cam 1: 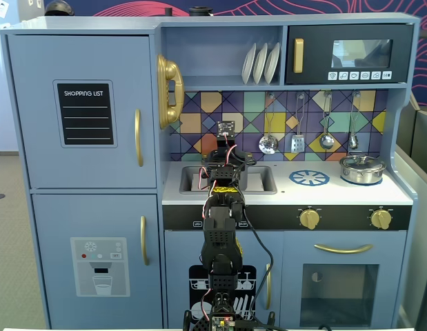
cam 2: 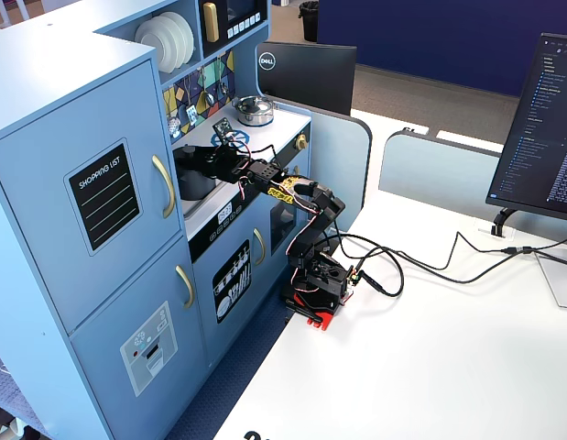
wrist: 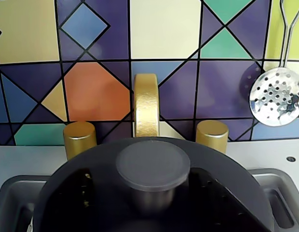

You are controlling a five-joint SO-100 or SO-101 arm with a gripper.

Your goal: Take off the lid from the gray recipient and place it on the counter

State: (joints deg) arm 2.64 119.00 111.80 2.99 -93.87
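In the wrist view the dark gray lid point(wrist: 106, 162) fills the lower frame, its round knob point(wrist: 153, 164) in the middle. My gripper point(wrist: 145, 180) is open around the knob. The right finger point(wrist: 221, 193) is against the knob and the left finger point(wrist: 84, 191) stands apart from it. In a fixed view the gray pot point(cam 2: 193, 183) sits in the sink of the white counter point(cam 2: 269, 128), with my gripper point(cam 2: 193, 158) right over it. In the front fixed view my arm hides the pot, and my gripper point(cam 1: 224, 162) is over the sink point(cam 1: 191, 181).
A gold tap point(wrist: 146, 104) and two gold knobs point(wrist: 79, 137) stand just behind the sink. A skimmer point(wrist: 277, 96) hangs on the tiled wall. A printed blue burner point(cam 1: 309, 178) and a shiny silver pot point(cam 1: 362, 168) are on the counter's right part.
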